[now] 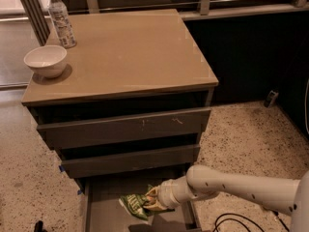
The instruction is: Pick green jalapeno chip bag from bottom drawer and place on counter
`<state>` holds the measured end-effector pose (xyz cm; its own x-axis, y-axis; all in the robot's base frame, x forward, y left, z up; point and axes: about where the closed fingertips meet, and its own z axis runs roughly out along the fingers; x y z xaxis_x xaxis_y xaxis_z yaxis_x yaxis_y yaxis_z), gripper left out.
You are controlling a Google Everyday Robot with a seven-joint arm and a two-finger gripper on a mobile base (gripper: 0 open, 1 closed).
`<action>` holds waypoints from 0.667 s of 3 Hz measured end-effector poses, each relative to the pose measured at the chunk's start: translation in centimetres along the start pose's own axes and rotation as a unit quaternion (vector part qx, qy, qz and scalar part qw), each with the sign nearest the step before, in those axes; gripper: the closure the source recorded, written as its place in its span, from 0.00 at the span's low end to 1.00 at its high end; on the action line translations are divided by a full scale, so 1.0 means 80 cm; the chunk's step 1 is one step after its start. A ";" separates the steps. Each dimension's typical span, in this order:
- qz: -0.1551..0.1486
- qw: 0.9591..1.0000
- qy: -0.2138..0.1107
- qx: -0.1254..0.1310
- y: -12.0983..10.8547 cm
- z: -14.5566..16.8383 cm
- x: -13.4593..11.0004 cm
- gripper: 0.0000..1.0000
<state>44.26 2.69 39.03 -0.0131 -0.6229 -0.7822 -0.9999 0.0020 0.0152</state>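
Observation:
The green jalapeno chip bag (134,204) is small and crinkly, with a pale edge. It hangs well above the grey floor of the pulled-out bottom drawer (104,209). My gripper (150,200) reaches in from the right at the end of a white arm and is shut on the bag's right end. The tan counter (130,52) forms the top of the drawer cabinet, well above the gripper.
A white bowl (46,60) and a clear water bottle (61,19) stand on the counter's left side. Two upper drawers (125,127) with flat fronts overhang the bottom drawer. Speckled floor lies to the right, with a black cable (231,222) near the arm.

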 end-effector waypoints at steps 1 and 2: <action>0.010 1.000 0.004 -0.017 0.017 -0.047 -0.092 1.00; -0.015 1.000 0.023 0.004 -0.001 -0.082 -0.125 1.00</action>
<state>44.51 3.79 50.98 0.0163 -0.6577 -0.7531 -0.9999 -0.0102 -0.0127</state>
